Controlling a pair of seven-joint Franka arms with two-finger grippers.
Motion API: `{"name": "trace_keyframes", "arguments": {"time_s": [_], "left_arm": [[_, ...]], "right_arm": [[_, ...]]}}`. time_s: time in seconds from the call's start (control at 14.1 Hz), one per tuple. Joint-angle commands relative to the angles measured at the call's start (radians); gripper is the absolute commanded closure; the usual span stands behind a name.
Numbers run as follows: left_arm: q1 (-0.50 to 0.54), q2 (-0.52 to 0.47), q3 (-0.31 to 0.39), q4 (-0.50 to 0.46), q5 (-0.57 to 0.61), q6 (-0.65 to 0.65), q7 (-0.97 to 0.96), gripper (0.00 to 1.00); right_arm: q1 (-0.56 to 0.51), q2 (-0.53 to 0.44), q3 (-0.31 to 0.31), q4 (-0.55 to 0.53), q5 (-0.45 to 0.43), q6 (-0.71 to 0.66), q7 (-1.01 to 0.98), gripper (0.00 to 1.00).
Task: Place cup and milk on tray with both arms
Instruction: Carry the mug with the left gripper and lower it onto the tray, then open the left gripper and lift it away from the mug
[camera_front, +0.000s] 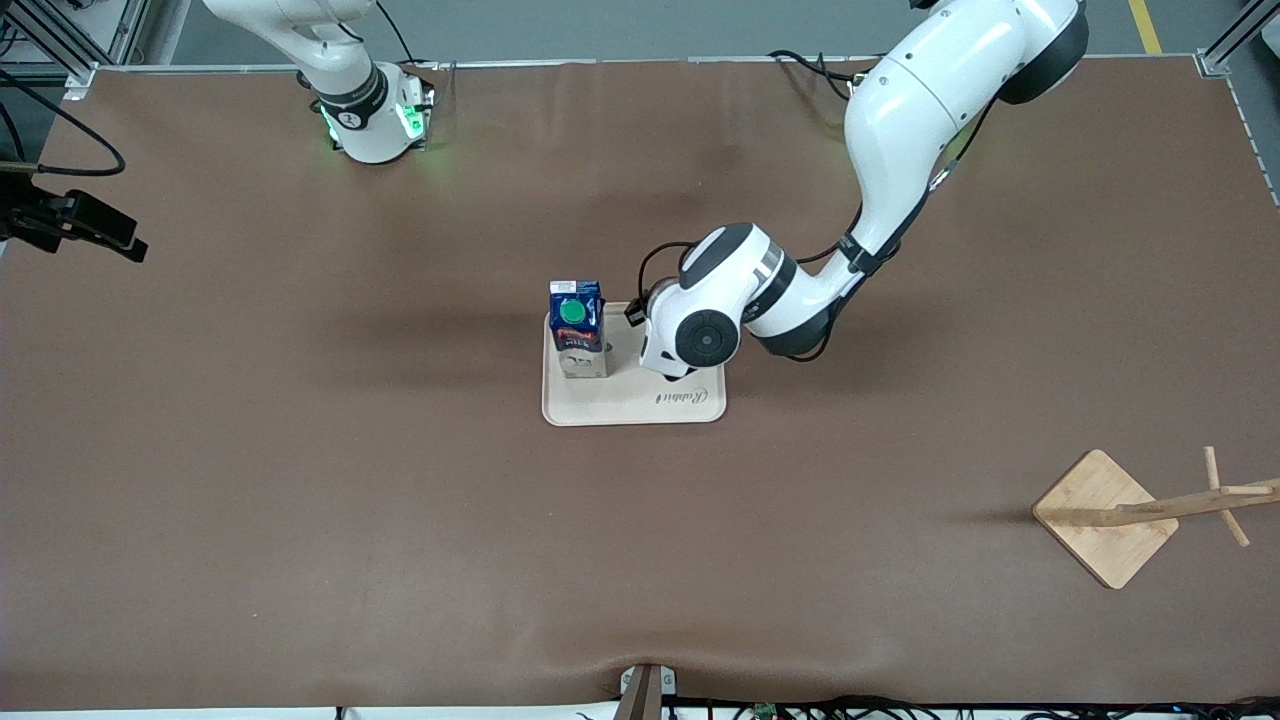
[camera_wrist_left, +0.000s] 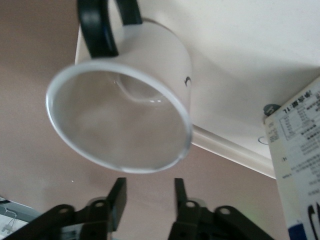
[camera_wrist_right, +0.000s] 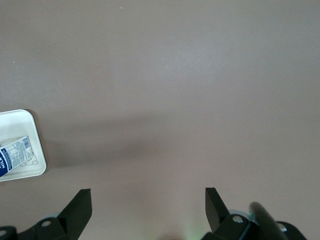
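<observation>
The cream tray (camera_front: 633, 400) lies mid-table. The dark-blue milk (camera_front: 577, 325) with its green cap stands upright on the tray's end toward the right arm. The left arm's wrist (camera_front: 705, 338) hangs over the tray's other end and hides the cup in the front view. In the left wrist view the white cup (camera_wrist_left: 155, 55) with its black handle stands on the tray (camera_wrist_left: 250, 60) near an edge, with the milk (camera_wrist_left: 300, 150) beside it. My left gripper (camera_wrist_left: 150, 192) is open just above the cup's rim and holds nothing. My right gripper (camera_wrist_right: 147, 200) is open and empty over bare table.
A wooden stand (camera_front: 1105, 515) with a square base and pegs stands near the front at the left arm's end. The right arm's base (camera_front: 372, 118) is lit green. The right wrist view shows a tray corner (camera_wrist_right: 30, 130) and the milk (camera_wrist_right: 12, 155).
</observation>
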Motion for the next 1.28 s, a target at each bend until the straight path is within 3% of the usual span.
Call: {"name": "trace_keyframes", "arguments": {"time_s": [0.0,0.28,0.57,0.78,1.21], "left_arm": [[-0.009,-0.025,-0.001,0.025,-0.01,-0.033,-0.004,0.0],[0.002,-0.125,0.008,0.026,0.025,-0.079,-0.006,0.0],[0.023,-0.254,0.008,0.026,0.302,-0.143,0.007,0.0],[0.124,-0.305,0.007,0.026,0.324,-0.185,0.089,0.0],[0.365,-0.464,0.01,0.023,0.33,-0.212,0.477,0.0]], "right_arm": [[-0.006,0.017,0.002,0.031,-0.006,-0.012,-0.01,0.0],[-0.006,0.017,0.002,0.031,-0.004,-0.01,-0.01,0.0],[-0.008,0.017,0.002,0.031,-0.004,-0.009,-0.01,0.0],[-0.008,0.018,0.002,0.031,-0.004,-0.009,-0.009,0.0],[-0.006,0.018,0.002,0.031,-0.003,-0.009,-0.009,0.0]]}}
